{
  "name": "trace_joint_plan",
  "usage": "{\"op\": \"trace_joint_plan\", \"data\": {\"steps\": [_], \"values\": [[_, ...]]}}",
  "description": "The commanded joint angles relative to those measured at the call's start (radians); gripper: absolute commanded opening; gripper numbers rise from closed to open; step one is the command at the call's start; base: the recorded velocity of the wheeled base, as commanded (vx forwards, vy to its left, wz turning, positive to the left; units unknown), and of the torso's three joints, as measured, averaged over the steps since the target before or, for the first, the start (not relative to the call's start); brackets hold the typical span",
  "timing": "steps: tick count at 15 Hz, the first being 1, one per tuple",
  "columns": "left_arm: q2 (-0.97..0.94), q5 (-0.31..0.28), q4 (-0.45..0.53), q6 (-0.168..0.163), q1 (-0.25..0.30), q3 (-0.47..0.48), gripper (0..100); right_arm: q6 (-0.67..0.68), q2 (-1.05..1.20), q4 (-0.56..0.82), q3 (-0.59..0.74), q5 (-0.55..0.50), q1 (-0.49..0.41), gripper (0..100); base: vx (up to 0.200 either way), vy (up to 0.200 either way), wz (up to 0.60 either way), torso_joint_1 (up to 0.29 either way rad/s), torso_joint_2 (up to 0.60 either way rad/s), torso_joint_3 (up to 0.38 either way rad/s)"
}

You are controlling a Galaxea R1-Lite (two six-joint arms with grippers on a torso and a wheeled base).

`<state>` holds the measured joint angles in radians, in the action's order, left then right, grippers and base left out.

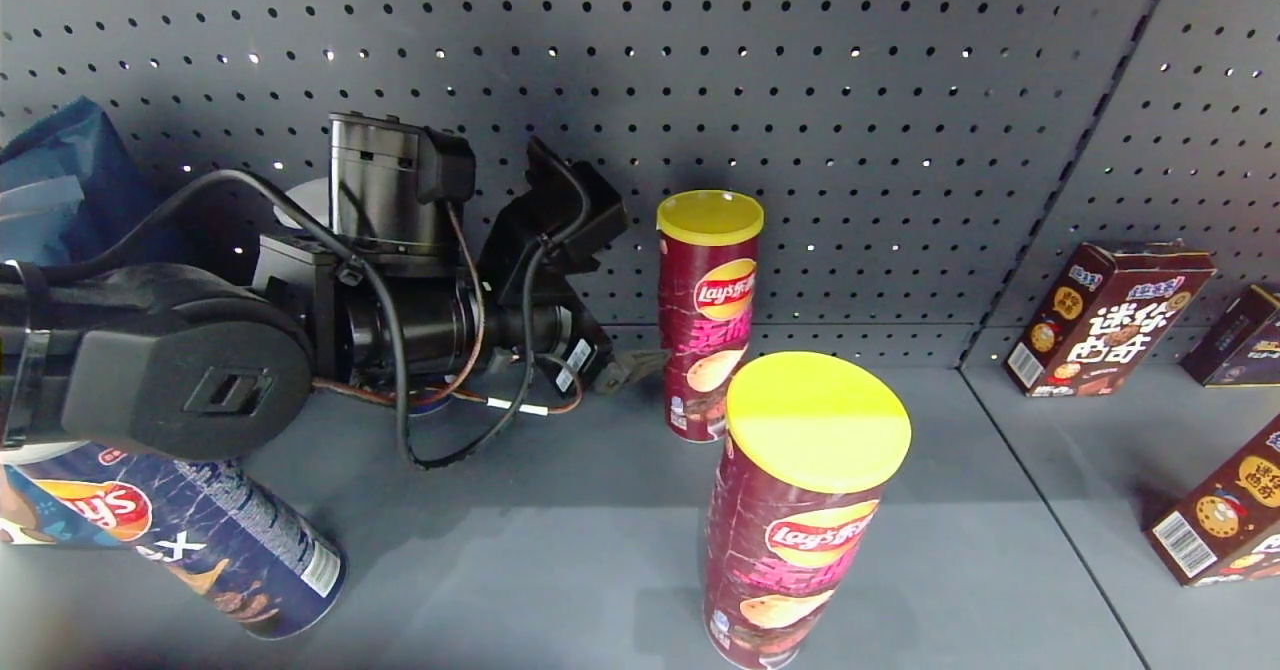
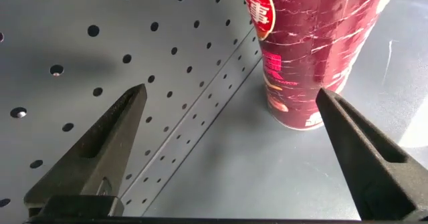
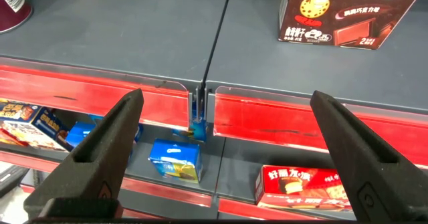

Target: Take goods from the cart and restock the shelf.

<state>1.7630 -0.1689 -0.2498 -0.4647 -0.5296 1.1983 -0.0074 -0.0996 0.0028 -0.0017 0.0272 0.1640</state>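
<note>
Two maroon chip cans with yellow lids stand upright on the grey shelf (image 1: 560,550): one at the back (image 1: 707,315) by the pegboard, one nearer the front (image 1: 795,520). My left arm lies over the shelf's left part, and its gripper (image 1: 628,366) ends just left of the back can's base. In the left wrist view this gripper (image 2: 231,90) is open and empty, with the back can (image 2: 311,50) just beyond its fingertips. My right gripper (image 3: 227,95) hangs open and empty in front of the shelf's red front rail (image 3: 281,120).
A blue chip can (image 1: 200,540) stands upright under my left arm at the front left. Behind it is a blue bag (image 1: 60,185). Brown snack boxes (image 1: 1105,320) stand on the right shelf section. The lower shelf holds blue boxes (image 3: 175,160) and a red box (image 3: 301,187).
</note>
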Motion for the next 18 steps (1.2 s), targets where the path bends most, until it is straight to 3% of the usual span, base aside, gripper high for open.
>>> {"op": "trace_joint_plan", "data": {"steps": [1,18], "values": [[0.001,0.0,-0.002,0.0,-0.004,0.003,100,0.0,-0.002,0.0,0.0,0.0,0.0,100,0.0,0.0,0.0,0.0,0.0,0.0],[0.046,0.046,0.0,0.001,0.011,0.041,100,0.0,-0.002,0.0,0.0,0.0,0.0,100,0.0,0.0,0.0,0.0,0.0,0.0]]}}
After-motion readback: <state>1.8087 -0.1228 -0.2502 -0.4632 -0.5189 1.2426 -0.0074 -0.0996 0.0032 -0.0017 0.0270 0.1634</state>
